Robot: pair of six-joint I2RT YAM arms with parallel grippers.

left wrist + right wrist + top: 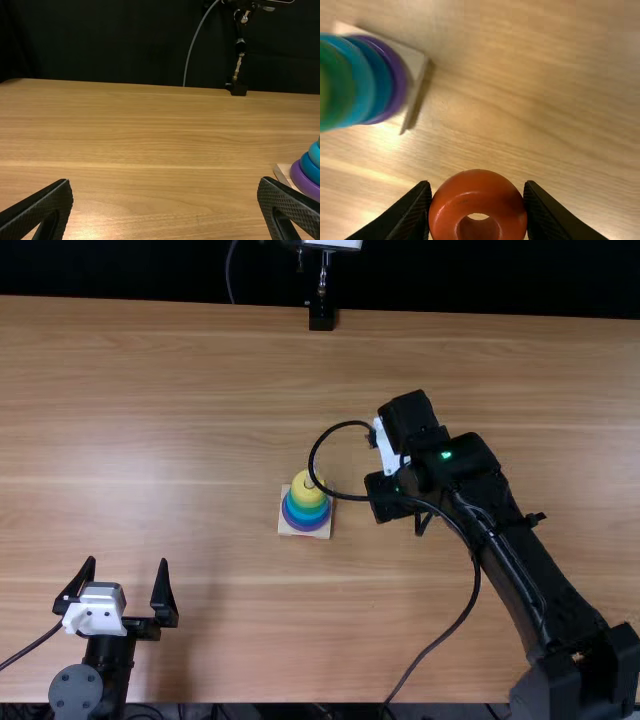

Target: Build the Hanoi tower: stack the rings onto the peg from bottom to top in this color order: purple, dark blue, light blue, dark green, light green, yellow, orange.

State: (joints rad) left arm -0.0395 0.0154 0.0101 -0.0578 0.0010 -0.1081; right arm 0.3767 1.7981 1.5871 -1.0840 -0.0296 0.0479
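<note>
Hanoi tower (pixel 306 508) looks done up to yellow; we only need the orange ring (pixel 446 206), clamped in our right gripper (pixel 477 185), left gripper (pixel 127 561) spread wide.

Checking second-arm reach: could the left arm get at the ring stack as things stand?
Yes, probably: its jaws stand open, with only table between them and the ring stack, though the right arm's cable, looping near it, might interfere.
</note>
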